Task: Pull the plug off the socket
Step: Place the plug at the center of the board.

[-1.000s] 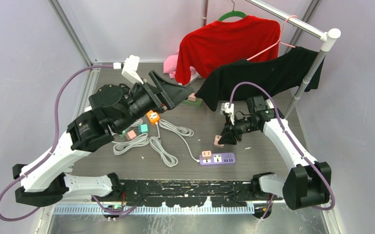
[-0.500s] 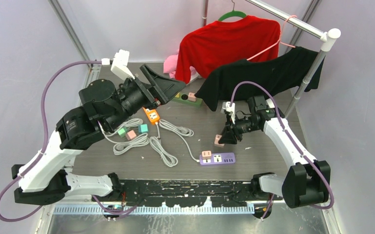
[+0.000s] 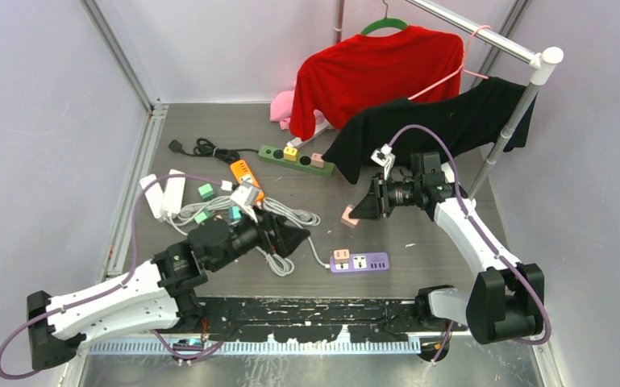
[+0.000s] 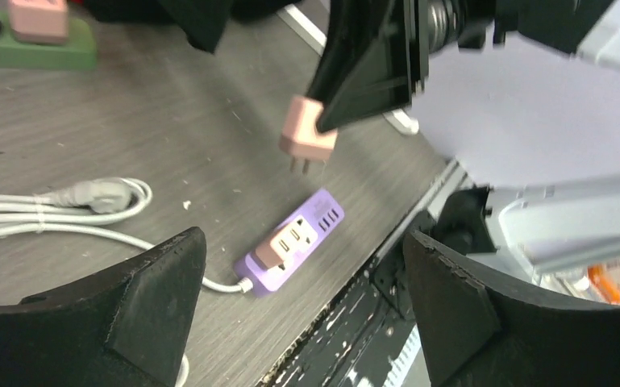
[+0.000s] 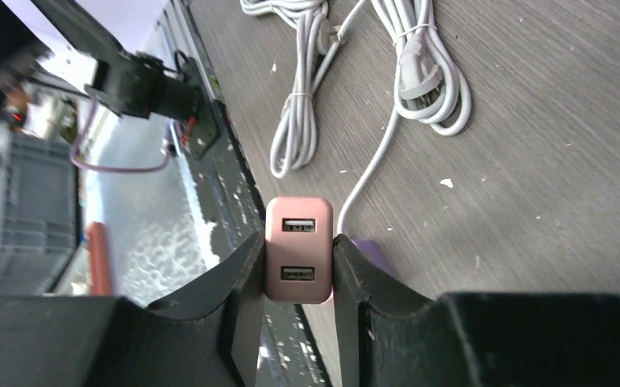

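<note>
Pink plug (image 4: 308, 137) was clamped in R gripper (image 5: 298, 270), prongs down, held clear above purple strip (image 3: 359, 262), far side; L gripper (image 3: 293, 240) was wide open, empty.

The small pink plastic plug (image 3: 348, 216) is a boxy adapter with two USB ports stacked on one face and two bare metal prongs on the opposite one. It hangs in the air at centre-right of the overhead view, pinched by its sides in the right gripper (image 5: 297, 250), prongs clear of everything. The purple rectangular power strip (image 3: 359, 262) lies flat on the table at lower centre, lengthwise across the frame, apart from that plug. A second pinkish adapter (image 4: 289, 239) sits plugged in near its cable end.
</note>
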`<state>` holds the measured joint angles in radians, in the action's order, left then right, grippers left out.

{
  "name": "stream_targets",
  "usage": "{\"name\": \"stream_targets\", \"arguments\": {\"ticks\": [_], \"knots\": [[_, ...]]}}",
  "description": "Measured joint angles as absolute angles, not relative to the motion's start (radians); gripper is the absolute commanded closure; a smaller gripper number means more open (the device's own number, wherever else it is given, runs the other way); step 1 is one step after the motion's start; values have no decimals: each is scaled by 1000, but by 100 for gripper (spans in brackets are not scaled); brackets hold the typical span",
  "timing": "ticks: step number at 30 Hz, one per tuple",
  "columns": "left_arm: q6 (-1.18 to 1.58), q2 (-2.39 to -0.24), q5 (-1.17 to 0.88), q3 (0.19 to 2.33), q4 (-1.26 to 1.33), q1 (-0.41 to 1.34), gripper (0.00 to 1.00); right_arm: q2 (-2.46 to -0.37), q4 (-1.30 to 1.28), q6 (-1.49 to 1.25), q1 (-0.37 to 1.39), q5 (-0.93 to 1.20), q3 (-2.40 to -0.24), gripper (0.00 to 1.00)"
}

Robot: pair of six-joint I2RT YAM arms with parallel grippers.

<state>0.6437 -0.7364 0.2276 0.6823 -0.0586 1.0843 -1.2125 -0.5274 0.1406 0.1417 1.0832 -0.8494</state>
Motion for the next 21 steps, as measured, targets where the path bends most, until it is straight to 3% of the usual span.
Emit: {"name": "stream_targets", "arguments": {"ticks": [4,11,21], "knots": [[619,-783,111,539,141,1084,8,-1229,-400,-112,142,1087,-831,99],[621,-978,87,507,355,1085,8,-1296,-253,-404,144,1098,-812,99],[675,-1200,361,854,68,1135,10,-1349,-236,-510,169,1093,-812,98]]}}
